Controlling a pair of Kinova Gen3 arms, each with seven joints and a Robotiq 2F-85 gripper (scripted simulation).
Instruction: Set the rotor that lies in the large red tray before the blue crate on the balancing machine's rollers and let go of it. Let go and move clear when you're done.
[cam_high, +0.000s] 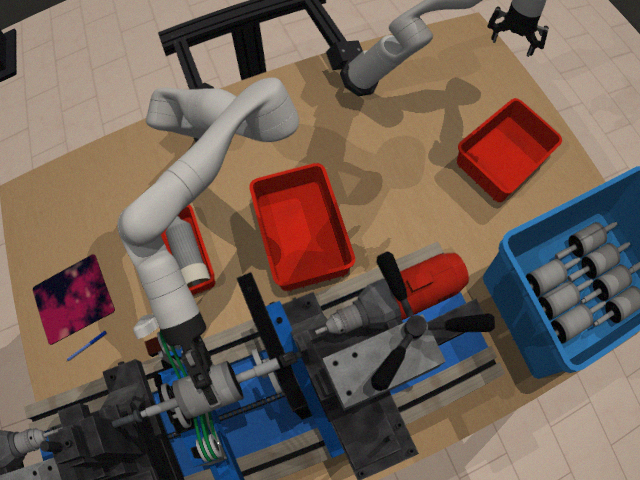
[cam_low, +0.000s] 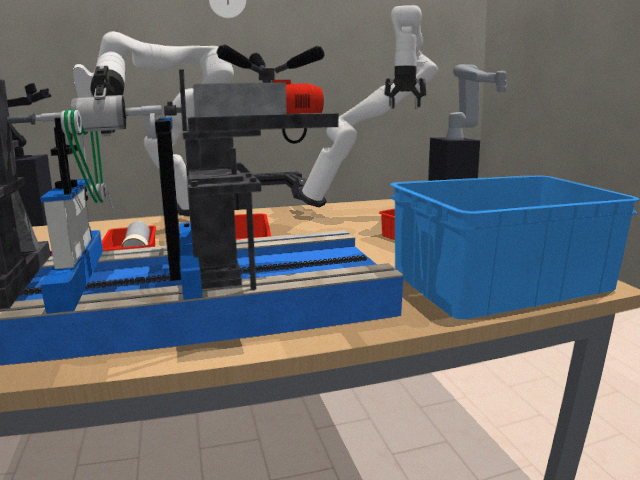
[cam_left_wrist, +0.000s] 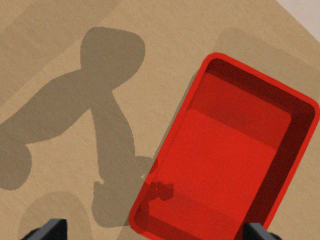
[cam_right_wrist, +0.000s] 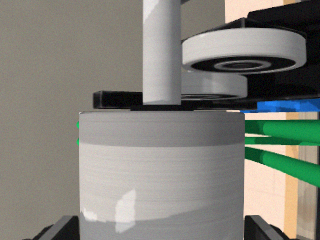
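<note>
While the right jaws (cam_high: 202, 381) (cam_low: 101, 85) stand closed on it, one rotor (cam_high: 201, 395) (cam_low: 99, 112) (cam_right_wrist: 162, 175), lying across the machine's (cam_low: 310, 310) rollers (cam_right_wrist: 244, 50). Left jaws (cam_high: 517, 38) (cam_low: 405, 95): open, high, well apart from the machine, with free air around them.

The left gripper (cam_high: 518, 36) (cam_low: 405, 99), fingers spread, points downward; the right gripper (cam_high: 204, 383) (cam_low: 99, 91), closed on the rotor, lies beneath its steeply lowered forearm (cam_high: 168, 294).
</note>
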